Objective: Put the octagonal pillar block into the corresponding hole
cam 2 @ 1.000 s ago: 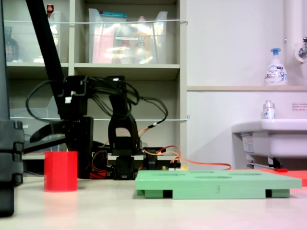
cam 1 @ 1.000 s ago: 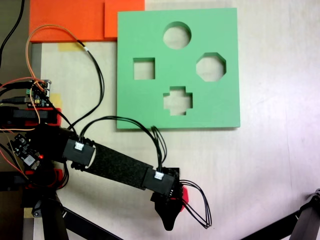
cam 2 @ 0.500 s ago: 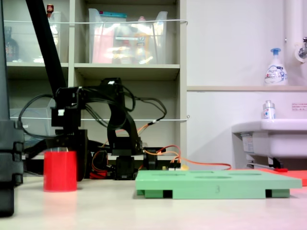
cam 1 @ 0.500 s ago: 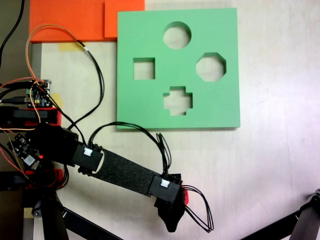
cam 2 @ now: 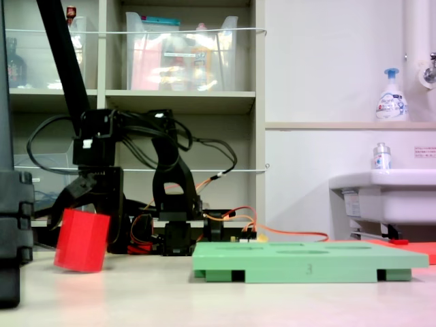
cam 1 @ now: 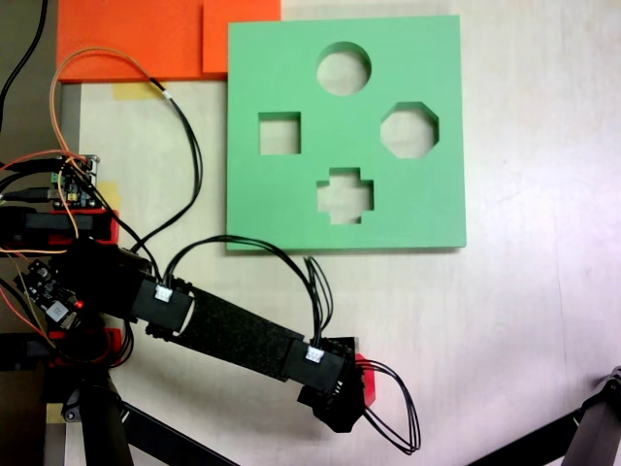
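Down at the 6 o'clock edge of the first exterior view, my pincer (cam 1: 340, 406) is clamped on the red block (cam 2: 82, 240), which the second exterior view shows tilted, one bottom corner touching or just off the table (cam 1: 524, 320). Pick-up step, I'd say: grip made, lift just starting. Next: raise it clear, level it, carry toward 1 o'clock over the green board (cam 1: 262, 204), line its eight sides up with the octagon hole (cam 1: 408, 129), not the round or cross ones.

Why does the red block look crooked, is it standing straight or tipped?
Tipped. In the second exterior view the red block leans, one bottom corner raised off the table, with the tool closed around its top.
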Controlling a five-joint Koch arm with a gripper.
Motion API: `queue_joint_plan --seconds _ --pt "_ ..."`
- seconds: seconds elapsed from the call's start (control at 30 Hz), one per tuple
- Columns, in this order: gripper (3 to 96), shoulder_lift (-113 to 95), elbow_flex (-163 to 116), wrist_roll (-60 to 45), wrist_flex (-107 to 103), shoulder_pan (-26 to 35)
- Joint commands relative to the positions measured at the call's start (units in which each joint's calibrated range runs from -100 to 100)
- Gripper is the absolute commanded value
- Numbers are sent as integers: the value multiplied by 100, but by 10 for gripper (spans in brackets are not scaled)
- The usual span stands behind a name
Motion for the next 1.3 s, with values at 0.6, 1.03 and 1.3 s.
queue_joint_plan --seconds 0.6,1.03,1.3 --pt "358 -2668 577 884 -1155 908" --pt "360 -1843 1813 2413 -1155 2222" --pt "360 210 3708 3233 -1155 2652"
